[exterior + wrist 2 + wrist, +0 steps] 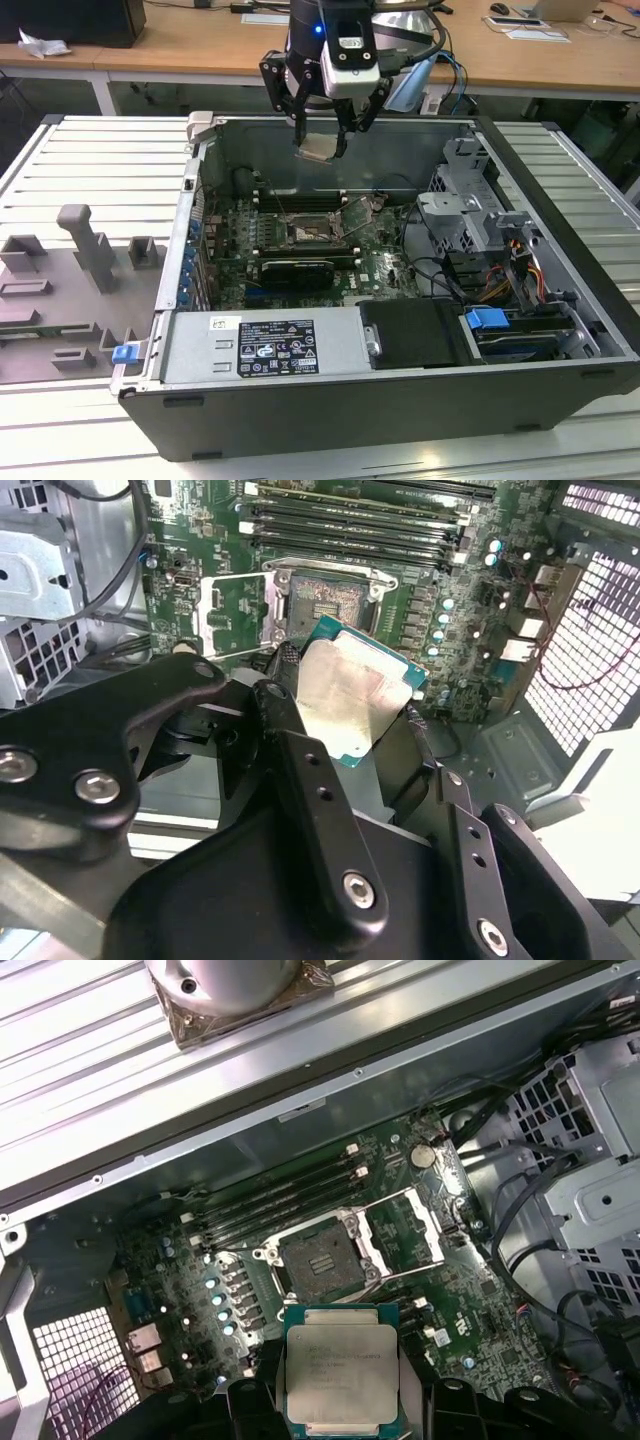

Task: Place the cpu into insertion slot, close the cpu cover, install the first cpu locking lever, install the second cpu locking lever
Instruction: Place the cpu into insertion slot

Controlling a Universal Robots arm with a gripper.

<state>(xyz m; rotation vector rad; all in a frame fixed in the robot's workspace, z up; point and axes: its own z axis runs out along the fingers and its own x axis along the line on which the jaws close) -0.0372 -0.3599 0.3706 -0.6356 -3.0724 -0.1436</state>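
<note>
jaws clamped on the cpu (342,1375), held high above the empty insertion slot (318,1258); cpu cover (428,1225) stands open, so nothing is seated yet and every step remains.

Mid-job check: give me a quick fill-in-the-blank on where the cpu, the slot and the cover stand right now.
1. The hand is shut on the ____.
2. The insertion slot is ____, with no chip in it.
3. The cpu cover is swung ____, off the slot.
Missing words: cpu; empty; open.
</note>
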